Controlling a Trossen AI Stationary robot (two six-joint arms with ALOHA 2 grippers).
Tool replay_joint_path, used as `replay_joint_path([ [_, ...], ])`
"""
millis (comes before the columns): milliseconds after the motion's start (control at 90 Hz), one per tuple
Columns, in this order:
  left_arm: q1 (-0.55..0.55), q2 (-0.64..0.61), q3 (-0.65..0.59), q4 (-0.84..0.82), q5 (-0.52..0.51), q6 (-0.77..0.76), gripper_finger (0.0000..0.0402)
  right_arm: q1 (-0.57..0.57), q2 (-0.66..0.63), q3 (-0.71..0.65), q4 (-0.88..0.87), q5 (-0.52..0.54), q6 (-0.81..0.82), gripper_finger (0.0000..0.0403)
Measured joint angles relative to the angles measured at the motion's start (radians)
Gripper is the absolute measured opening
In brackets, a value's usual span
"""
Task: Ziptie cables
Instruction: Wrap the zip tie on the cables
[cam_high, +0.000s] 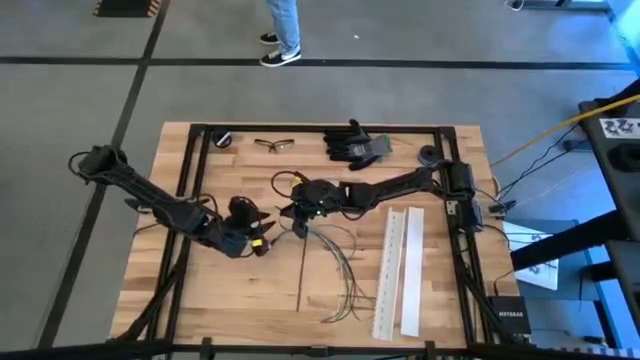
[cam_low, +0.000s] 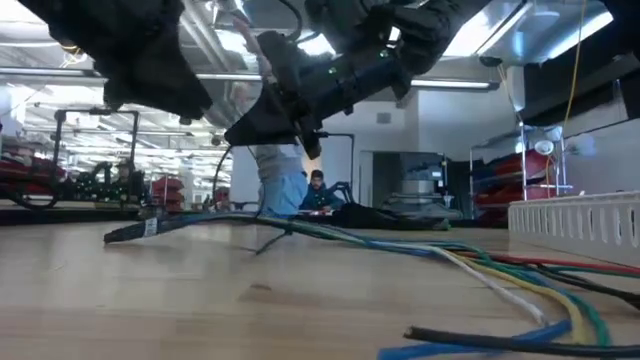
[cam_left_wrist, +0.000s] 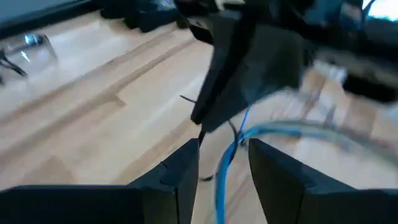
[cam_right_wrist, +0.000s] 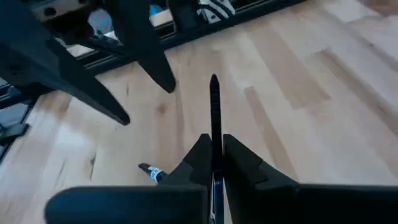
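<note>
Right hand (cam_right_wrist: 214, 155) hovering over mid-table, fingers pinching thin black ziptie strip (cam_right_wrist: 214, 109). Left hand (cam_left_wrist: 222, 165) facing it, just beside – fingers spread around blue wire. Loose thin multicoloured cables (cam_high: 340, 275) lying on light wooden table (cam_high: 250, 290), fanning toward front edge beside 2 flat white strips (cam_high: 400, 270).

Two white strips (cam_high: 398, 270), one glasses (cam_high: 274, 145), several cables (cam_high: 345, 270).
</note>
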Motion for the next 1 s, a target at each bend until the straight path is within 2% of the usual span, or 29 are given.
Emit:
replay_joint_path([
  [189, 0.056, 0.007, -0.060, 0.206, -0.020, -0.041, 0.0125, 0.007, 0.000, 0.000, 0.001, 0.040, -0.028, 0.0005],
  [600, 0.123, 0.036, -0.077, 0.218, -0.013, -0.071, 0.0121, 0.013, 0.000, -0.001, 0.025, 0.053, -0.070, 0.0006],
  [722, 0.129, 0.064, -0.077, 0.245, -0.008, -0.009, 0.0090, 0.013, 0.000, -0.004, 0.024, 0.053, -0.071, 0.0006],
  [878, 0.129, 0.075, -0.077, 0.285, -0.005, 0.157, 0.0013, 0.012, 0.000, -0.004, 0.027, 0.053, -0.071, 0.0007],
  [1000, 0.129, 0.071, -0.077, 0.286, 0.000, 0.282, 0.0002, 0.011, 0.000, -0.004, 0.025, 0.047, -0.070, 0.0018],
])
